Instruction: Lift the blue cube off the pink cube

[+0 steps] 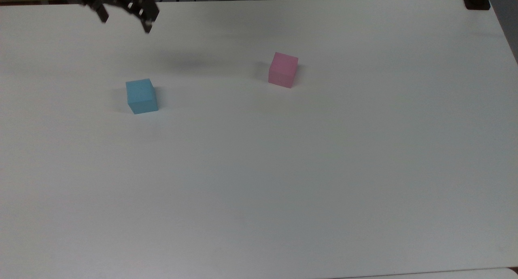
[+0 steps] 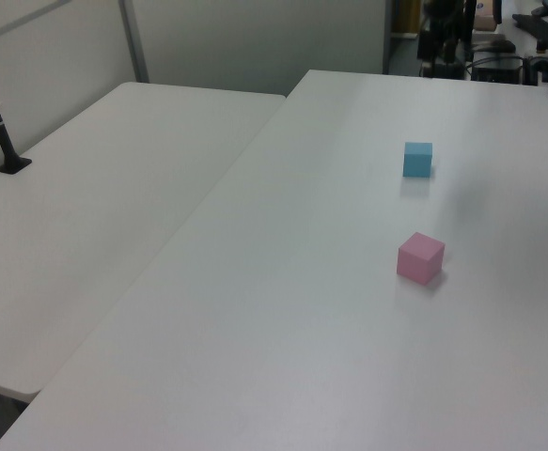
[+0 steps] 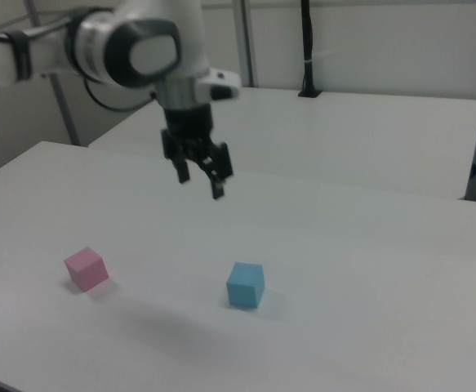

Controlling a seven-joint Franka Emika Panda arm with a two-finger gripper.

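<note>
In the top view your gripper [image 1: 124, 18] hangs high at the left with its fingers spread and empty; below it the blue cube [image 1: 141, 96] sits on the table [image 1: 283, 182], well apart from the pink cube [image 1: 283, 69] to its right

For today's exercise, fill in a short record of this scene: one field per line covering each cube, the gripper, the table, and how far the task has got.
blue cube: on the table, standing alone, nothing touching it
pink cube: on the table, apart from the blue cube, nothing on top
gripper: open, empty, raised above the table
table: white, bears both cubes
task state: blue cube is off the pink cube
</note>
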